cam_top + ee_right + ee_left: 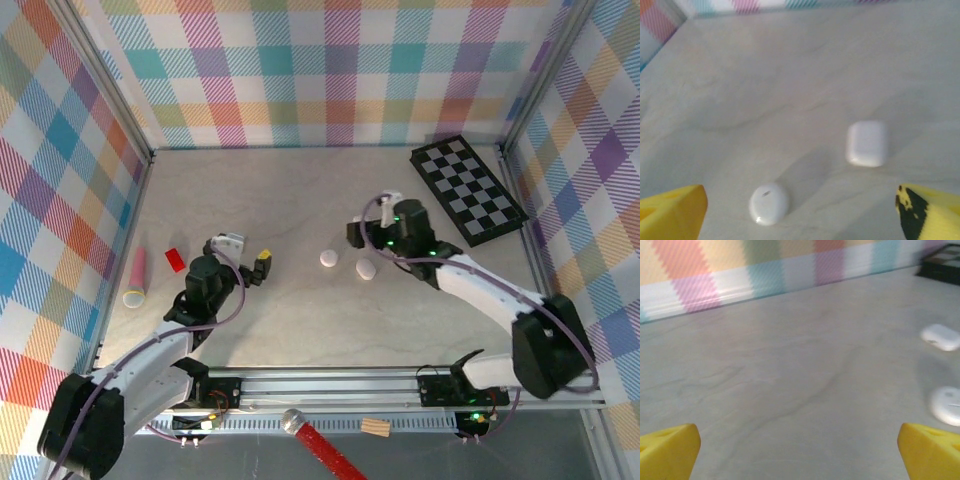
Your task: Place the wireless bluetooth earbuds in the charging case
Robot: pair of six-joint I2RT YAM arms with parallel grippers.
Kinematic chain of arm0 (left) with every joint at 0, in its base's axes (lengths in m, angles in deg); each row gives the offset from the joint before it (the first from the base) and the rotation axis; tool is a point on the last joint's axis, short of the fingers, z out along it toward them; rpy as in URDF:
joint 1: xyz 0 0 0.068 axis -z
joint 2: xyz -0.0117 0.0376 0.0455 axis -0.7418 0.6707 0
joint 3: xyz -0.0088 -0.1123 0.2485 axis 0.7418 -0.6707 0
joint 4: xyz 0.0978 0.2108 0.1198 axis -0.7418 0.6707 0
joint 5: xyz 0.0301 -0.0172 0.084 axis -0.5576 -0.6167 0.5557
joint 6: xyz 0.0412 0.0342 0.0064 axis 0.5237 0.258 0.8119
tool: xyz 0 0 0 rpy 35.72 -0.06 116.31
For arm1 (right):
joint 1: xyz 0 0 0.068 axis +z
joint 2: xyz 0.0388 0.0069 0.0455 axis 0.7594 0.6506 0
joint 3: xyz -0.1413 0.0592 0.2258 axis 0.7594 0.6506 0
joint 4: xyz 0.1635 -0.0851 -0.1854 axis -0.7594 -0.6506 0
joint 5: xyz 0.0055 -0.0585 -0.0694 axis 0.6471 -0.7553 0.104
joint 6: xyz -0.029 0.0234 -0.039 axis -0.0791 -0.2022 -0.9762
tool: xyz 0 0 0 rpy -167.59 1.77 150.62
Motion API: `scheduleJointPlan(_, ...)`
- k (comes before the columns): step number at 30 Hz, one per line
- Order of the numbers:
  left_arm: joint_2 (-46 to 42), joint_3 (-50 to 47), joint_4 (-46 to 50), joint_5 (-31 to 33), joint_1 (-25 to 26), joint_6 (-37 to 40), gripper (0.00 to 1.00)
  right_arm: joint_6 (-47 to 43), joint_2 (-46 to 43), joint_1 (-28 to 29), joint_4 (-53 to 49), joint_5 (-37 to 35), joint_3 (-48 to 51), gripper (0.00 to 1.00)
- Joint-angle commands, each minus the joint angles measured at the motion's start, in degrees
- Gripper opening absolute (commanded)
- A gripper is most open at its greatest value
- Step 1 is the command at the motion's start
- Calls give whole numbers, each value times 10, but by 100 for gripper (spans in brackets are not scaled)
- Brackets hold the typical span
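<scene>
Table (300,320) bears round case (329,258), oblong case (366,268), chessboard (468,190), red block (175,259), pink stick (137,275).

Blurred chessboard (944,267) at the frame's corner; red-handled microphone (325,450) half off-frame below.

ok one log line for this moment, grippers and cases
oval case, square case: closed, apart on table | left gripper: open, empty | right gripper: open, empty, near both
</scene>
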State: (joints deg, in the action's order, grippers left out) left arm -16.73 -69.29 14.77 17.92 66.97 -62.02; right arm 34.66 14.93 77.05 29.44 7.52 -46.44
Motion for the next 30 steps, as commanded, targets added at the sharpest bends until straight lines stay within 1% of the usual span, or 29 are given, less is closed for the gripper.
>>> scheduleJointPlan(1,40,-19,-73,30,-46,-15,100,-84,-54,-51,26,-57,58,100)
scheduleJointPlan(4,97,-27,-136,25,-70,-15,100,-145,-92,-100,67,-96,111,99)
scheduleJointPlan(6,136,-28,-175,23,-81,-18,100,-164,-97,-139,100,-106,142,99)
scheduleJointPlan(9,192,-23,-233,15,-90,-14,100,-174,-76,-199,164,-97,180,99)
scheduleJointPlan(11,221,-11,-250,20,-92,-12,100,-156,-50,-230,212,-69,197,99)
scheduleJointPlan(14,270,9,-266,19,-100,-28,100,-135,2,-253,284,-39,210,99)
scheduleJointPlan(18,351,9,-350,44,-107,-43,100,-133,72,-264,369,11,217,99)
scheduleJointPlan(19,371,11,-371,53,-108,-44,100,-134,88,-263,383,13,216,99)
scheduleJointPlan(20,377,14,-369,55,-108,-45,100,-135,102,-264,393,13,215,99)
scheduleJointPlan(22,363,38,-297,53,-109,-52,100,-140,146,-264,432,22,214,99)
scheduleJointPlan(23,369,46,-292,50,-111,-51,100,-139,148,-265,433,24,211,99)
scheduleJointPlan(24,367,57,-266,45,-117,-58,100,-137,138,-267,398,28,203,99)
scheduleJointPlan(25,366,69,-243,33,-126,-67,100,-134,145,-268,412,27,204,99)
scheduleJointPlan(27,369,85,-214,5,-145,-81,100,-134,143,-269,406,29,204,99)
scheduleJointPlan(30,369,85,-216,-4,-152,-84,100,-134,143,-270,408,29,204,99)
